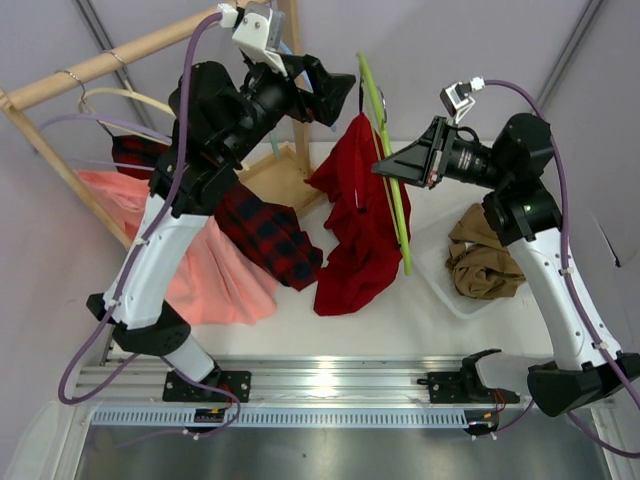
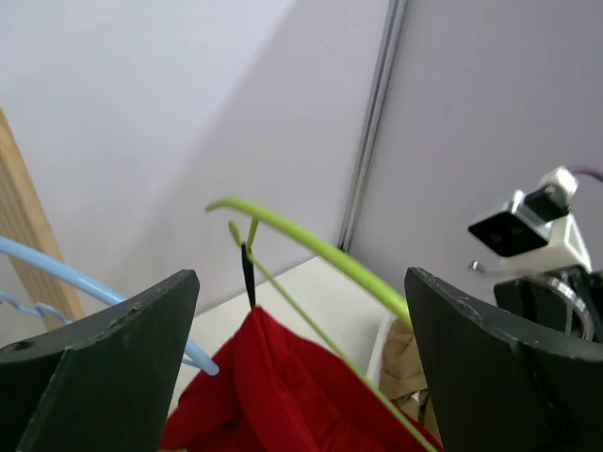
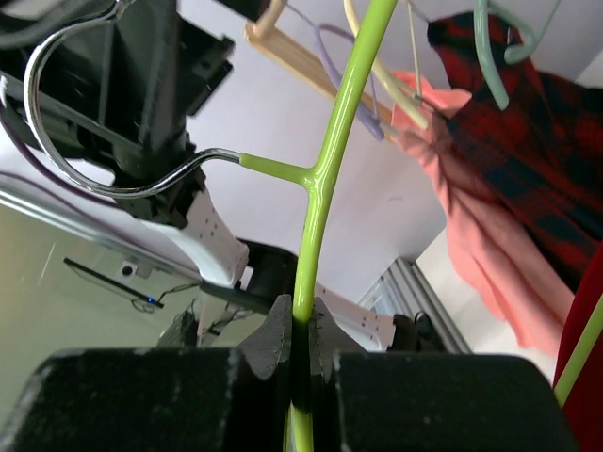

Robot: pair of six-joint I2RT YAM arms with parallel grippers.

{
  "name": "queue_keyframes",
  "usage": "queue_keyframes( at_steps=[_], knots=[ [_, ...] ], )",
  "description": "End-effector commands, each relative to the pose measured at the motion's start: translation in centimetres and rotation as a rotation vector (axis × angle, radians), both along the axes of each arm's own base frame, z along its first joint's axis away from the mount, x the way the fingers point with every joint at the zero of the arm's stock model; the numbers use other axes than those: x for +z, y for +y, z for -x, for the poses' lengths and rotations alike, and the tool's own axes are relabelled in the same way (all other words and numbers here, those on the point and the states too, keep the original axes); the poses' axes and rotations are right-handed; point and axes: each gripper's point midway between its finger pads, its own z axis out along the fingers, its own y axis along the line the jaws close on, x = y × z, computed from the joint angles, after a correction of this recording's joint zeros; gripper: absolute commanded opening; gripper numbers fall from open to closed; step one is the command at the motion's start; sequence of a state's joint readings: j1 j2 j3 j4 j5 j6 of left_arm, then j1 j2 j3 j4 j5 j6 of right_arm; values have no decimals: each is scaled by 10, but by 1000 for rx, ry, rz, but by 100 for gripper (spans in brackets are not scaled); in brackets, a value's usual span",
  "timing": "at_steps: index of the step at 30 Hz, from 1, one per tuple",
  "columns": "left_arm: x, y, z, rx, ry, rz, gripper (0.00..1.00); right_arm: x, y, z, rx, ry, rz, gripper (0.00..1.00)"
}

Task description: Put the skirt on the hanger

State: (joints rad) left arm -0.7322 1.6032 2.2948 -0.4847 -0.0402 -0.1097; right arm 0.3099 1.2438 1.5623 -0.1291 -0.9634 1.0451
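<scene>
The lime-green hanger is held up in the air, tilted, with my right gripper shut on its thin bar. In the right wrist view the bar runs between the closed fingers, and the silver hook curves off to the left. The deep-red skirt hangs from the hanger's upper end by a black loop, bunched and drooping to the table. My left gripper is raised beside the hanger's top, open and empty. From its wrist view, the skirt and hanger lie beyond the fingers.
A wooden rack at the back left carries a red-and-black plaid skirt and a salmon-pink skirt on other hangers. A light-blue hanger is close by the left fingers. A white bin at the right holds tan cloth.
</scene>
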Motion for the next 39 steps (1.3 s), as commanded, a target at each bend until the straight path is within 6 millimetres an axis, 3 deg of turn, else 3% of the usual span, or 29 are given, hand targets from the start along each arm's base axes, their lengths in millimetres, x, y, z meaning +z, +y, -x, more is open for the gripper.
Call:
queue_keyframes(
  at_steps=[1, 2, 3, 6, 7, 8, 9, 10, 11, 12, 14, 23, 29, 39],
  knots=[
    [-5, -8, 2, -40, 44, 0, 95, 17, -8, 38, 77, -153, -13, 0],
    [-3, -13, 7, -78, 4, -29, 95, 16, -8, 41, 88, -154, -13, 0],
    [-26, -21, 2, -102, -43, -152, 96, 15, -9, 42, 87, -160, -9, 0],
    [-25, -7, 7, -74, -258, -314, 97, 15, -11, 47, 103, -149, -7, 0],
    [-32, -7, 4, -66, -315, -357, 97, 16, -10, 49, 119, -153, -10, 0],
    [-55, -18, 14, -177, -366, -424, 97, 16, -11, 53, 141, -149, -8, 0],
    [-42, -2, 24, -169, -488, -475, 98, 16, -11, 54, 149, -146, -9, 0],
    [-55, -2, 21, -184, -504, -499, 98, 16, -11, 56, 165, -133, -9, 0],
    [-52, -1, 28, -223, -536, -505, 97, 16, -11, 57, 169, -129, -9, 0],
    [-56, 5, 20, -226, -524, -522, 97, 16, -12, 57, 169, -126, -8, 0],
    [-47, 11, 25, -263, -532, -538, 96, 13, -12, 57, 168, -116, 0, 0],
    [-38, -5, 28, -296, -639, -527, 95, 0, -11, 55, 169, -66, 2, 0],
    [-56, -42, 24, -329, -675, -652, 93, 3, -10, 58, 173, -63, -10, 0],
    [-64, -71, 7, -304, -718, -688, 82, 3, -8, 72, 210, -39, -25, 0]
  ],
)
